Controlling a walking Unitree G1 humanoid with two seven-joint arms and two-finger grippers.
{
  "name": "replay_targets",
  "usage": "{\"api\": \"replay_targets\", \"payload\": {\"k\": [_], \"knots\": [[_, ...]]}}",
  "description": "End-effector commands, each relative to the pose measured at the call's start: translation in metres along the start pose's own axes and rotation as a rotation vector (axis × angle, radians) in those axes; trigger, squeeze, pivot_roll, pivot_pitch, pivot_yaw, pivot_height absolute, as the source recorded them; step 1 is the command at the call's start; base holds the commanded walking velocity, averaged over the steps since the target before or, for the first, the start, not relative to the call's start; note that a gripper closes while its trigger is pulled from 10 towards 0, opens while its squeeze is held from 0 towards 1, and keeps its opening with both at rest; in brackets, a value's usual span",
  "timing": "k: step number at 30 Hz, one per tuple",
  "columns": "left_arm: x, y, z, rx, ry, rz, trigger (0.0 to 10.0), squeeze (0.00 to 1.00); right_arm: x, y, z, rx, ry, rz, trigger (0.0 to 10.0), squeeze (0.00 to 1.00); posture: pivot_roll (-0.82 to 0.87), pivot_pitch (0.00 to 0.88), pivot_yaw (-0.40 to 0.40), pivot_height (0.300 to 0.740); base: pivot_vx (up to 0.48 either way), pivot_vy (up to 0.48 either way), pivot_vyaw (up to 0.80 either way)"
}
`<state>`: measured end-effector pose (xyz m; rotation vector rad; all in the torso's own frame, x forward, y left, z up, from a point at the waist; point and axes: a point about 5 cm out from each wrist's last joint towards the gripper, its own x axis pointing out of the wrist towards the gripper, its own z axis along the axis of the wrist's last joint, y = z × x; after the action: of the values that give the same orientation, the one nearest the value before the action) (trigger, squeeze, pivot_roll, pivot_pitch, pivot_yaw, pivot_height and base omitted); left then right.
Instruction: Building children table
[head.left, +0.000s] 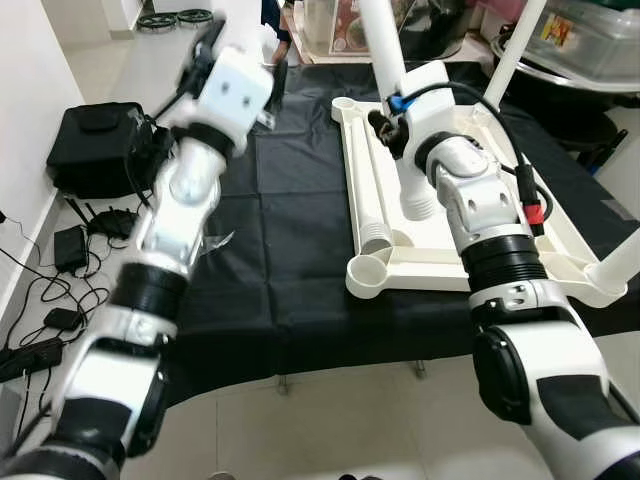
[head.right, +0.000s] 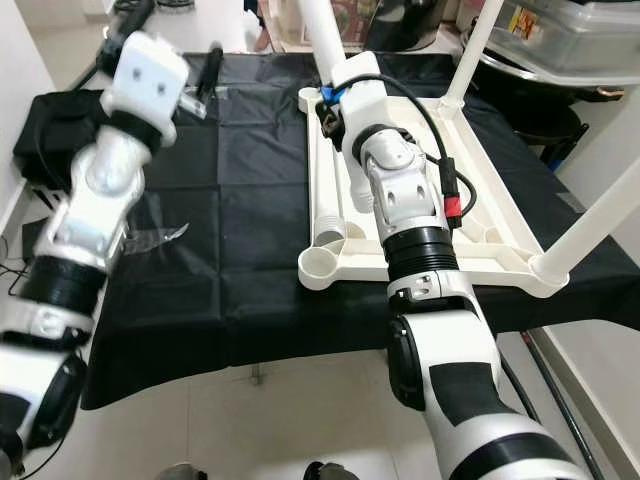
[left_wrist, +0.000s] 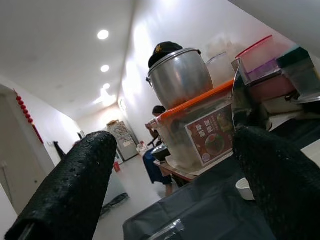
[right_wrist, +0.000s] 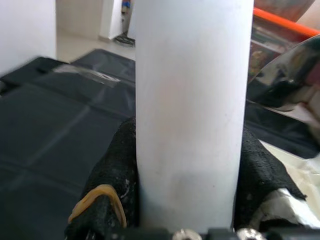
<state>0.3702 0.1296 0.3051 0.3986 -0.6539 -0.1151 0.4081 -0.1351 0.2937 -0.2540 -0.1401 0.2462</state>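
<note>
The white plastic tabletop (head.left: 560, 245) lies upside down on a black cloth (head.left: 280, 230). One white leg (head.left: 515, 50) stands in its far right corner and another (head.left: 622, 262) in the near right corner. My right gripper (right_wrist: 187, 165) is shut on a third upright leg (head.left: 385, 40) over the tabletop. A loose leg (head.left: 372, 190) lies along the tabletop's left side. The near left socket (head.left: 368, 272) holds nothing. My left gripper (left_wrist: 170, 185) is raised over the cloth's far left part, open, with nothing between its fingers.
A black bag (head.left: 95, 150) and cables (head.left: 50, 300) lie on the floor at the left. A clear plastic wrapper (head.left: 215, 245) rests on the cloth. Storage boxes and a metal pot (left_wrist: 180, 75) stand behind the cloth. A person (left_wrist: 159, 145) stands beside the storage boxes.
</note>
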Motion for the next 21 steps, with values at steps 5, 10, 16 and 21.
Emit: {"api": "replay_targets", "payload": {"k": [5,10,16,21], "knots": [[-0.034,-0.030,-0.025,-0.266,0.153,-0.151,10.0,0.00,-0.006,-0.004,0.025,0.330,-0.234,-0.010,0.0,0.00,0.10,0.092,-0.084,0.740,0.000,0.000,0.00],[-0.070,-0.066,-0.028,-0.491,0.276,-0.444,10.0,0.00,-0.018,0.006,0.031,0.456,-0.345,0.085,0.0,0.00,0.10,0.090,-0.081,0.740,0.000,0.000,0.00],[-0.076,-0.073,-0.024,-0.571,0.294,-0.481,10.0,0.00,-0.030,0.021,0.027,0.513,-0.387,0.162,0.0,0.00,0.10,0.085,-0.086,0.740,0.000,0.000,0.00],[-0.072,-0.070,-0.016,-0.673,0.288,-0.466,10.0,0.00,-0.042,0.040,0.016,0.522,-0.383,0.226,0.0,0.00,0.10,0.080,-0.080,0.740,0.000,0.000,0.00]]}}
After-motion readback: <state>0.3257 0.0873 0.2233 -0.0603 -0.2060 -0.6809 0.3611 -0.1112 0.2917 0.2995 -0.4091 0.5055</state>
